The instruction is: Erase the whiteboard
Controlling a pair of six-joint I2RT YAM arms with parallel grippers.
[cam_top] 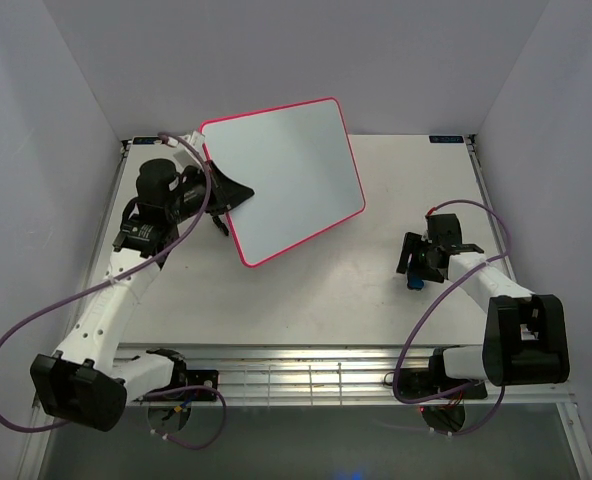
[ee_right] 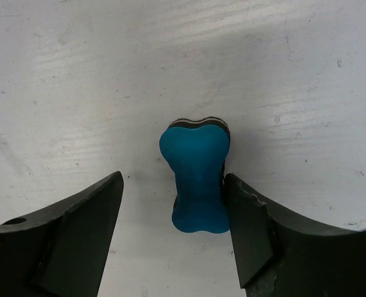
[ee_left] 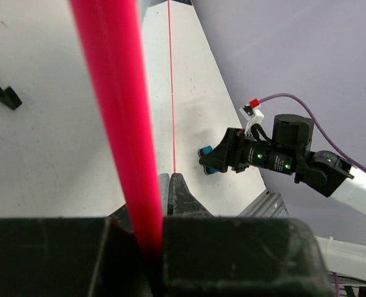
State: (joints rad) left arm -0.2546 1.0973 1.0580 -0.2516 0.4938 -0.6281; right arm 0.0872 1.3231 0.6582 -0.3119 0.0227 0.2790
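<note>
From above, I see the whiteboard [cam_top: 288, 178] at the far left-centre of the table [cam_top: 316, 300], tilted so that its near-left edge is lifted. Its white face is blank and a thin pink-red frame goes around it. My left hand [cam_top: 228, 195] holds this board at its left edge, with the dark fingers pressed on the frame. My right hand [cam_top: 417, 262] is well apart from the board, low over the right side of the table, and a small blue thing shows just under it.

On the left wrist camera, the pink-red frame of the whiteboard [ee_left: 118, 124] runs from the top down into the left hand [ee_left: 155, 213], and the two fingers are pinching it. The white top of the table fills the left part of this view. Further away I see the right hand [ee_left: 217, 158] above the table [ee_left: 201, 93], with the blue eraser [ee_left: 208, 168] at its tip.

On the right wrist camera, the right hand [ee_right: 174, 229] is spread. The blue bone-shaped eraser lies on the table [ee_right: 78, 80] between the two fingers [ee_right: 78, 235]. It is close against the finger on the right of the picture and apart from the other one. I cannot tell if that finger really touches it.
</note>
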